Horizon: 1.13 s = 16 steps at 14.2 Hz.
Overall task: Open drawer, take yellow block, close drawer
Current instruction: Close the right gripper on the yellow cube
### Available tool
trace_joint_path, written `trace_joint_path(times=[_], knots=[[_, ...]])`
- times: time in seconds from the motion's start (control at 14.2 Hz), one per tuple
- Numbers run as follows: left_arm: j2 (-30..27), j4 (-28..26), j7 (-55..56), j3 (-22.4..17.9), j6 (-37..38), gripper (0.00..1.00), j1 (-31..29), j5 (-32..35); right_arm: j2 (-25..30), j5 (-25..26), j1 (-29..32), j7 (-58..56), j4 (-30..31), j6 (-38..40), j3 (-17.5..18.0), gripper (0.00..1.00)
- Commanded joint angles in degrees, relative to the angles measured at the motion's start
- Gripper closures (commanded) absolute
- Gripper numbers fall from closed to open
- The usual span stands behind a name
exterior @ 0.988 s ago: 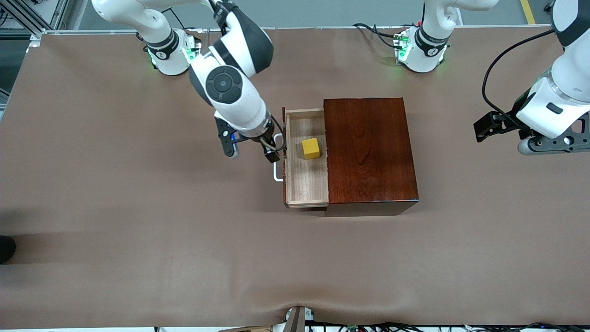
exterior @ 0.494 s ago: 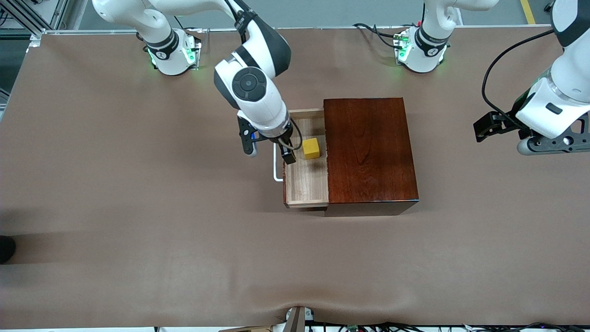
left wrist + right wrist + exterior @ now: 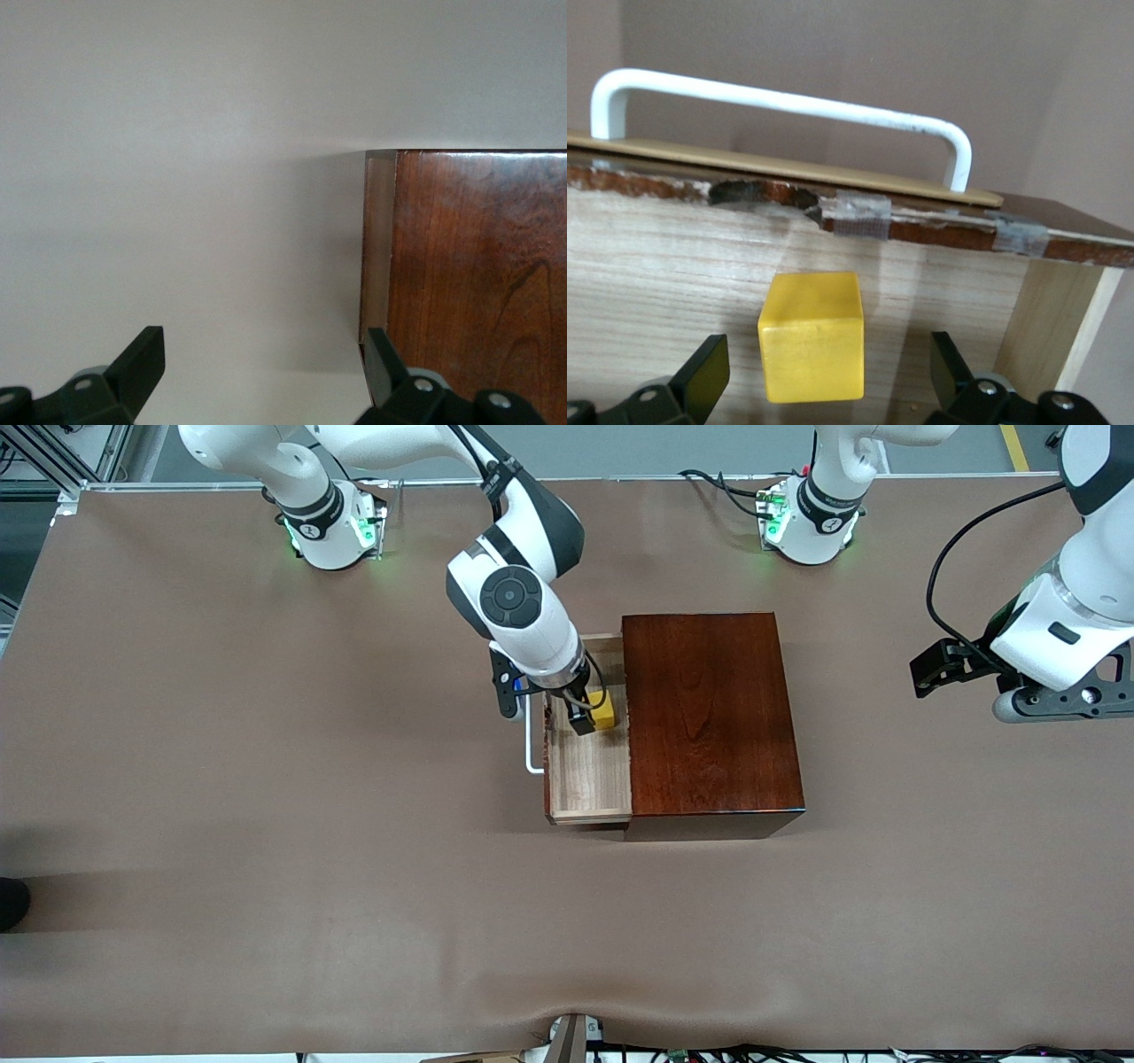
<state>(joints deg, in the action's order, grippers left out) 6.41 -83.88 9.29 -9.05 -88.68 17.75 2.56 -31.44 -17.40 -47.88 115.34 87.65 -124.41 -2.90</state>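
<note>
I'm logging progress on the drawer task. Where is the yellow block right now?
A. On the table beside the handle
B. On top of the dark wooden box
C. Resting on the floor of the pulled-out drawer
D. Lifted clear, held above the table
C: the yellow block sits on the drawer floor, with the right gripper over it, jaws open on either side.
</note>
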Motion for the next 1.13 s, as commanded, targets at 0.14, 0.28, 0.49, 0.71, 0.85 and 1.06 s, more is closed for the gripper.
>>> trace_joint_path(times=[0.14, 0.28, 0.49, 0.71, 0.85, 1.06], knots=[[-1.05, -0.76, -1.12, 0.44, -0.26, 0.0, -0.7, -1.15, -1.96, -0.71, -1.6, 4.36, -1.43, -2.86, -0.7, 0.0], [-1.05, -0.76, -1.47, 0.44, -0.35, 0.0, -0.7, -1.15, -3.18, -0.53, -2.12, 4.54, -1.69, -2.86, -0.7, 0.0], [-0.97, -0.76, -2.09, 0.44, -0.35, 0.0, -0.7, -1.15, -4.59, -0.79, -2.57, 4.63, -3.09, -2.95, -0.7, 0.03], [-0.97, -0.76, -2.09, 0.44, -0.35, 0.0, -0.7, -1.15, -5.12, -0.88, -2.57, 4.54, -3.54, -2.95, -0.7, 0.55], [-0.97, -0.85, -2.09, 0.44, -0.35, 0.0, -0.7, -1.15, -5.12, -0.97, -2.48, 4.37, -4.15, -2.95, -0.7, 0.89], [-0.88, -0.76, -2.09, 0.44, -0.44, 0.0, -0.7, -1.15, -4.95, -1.06, -2.04, 4.28, -4.77, -2.77, -0.7, 1.0]])
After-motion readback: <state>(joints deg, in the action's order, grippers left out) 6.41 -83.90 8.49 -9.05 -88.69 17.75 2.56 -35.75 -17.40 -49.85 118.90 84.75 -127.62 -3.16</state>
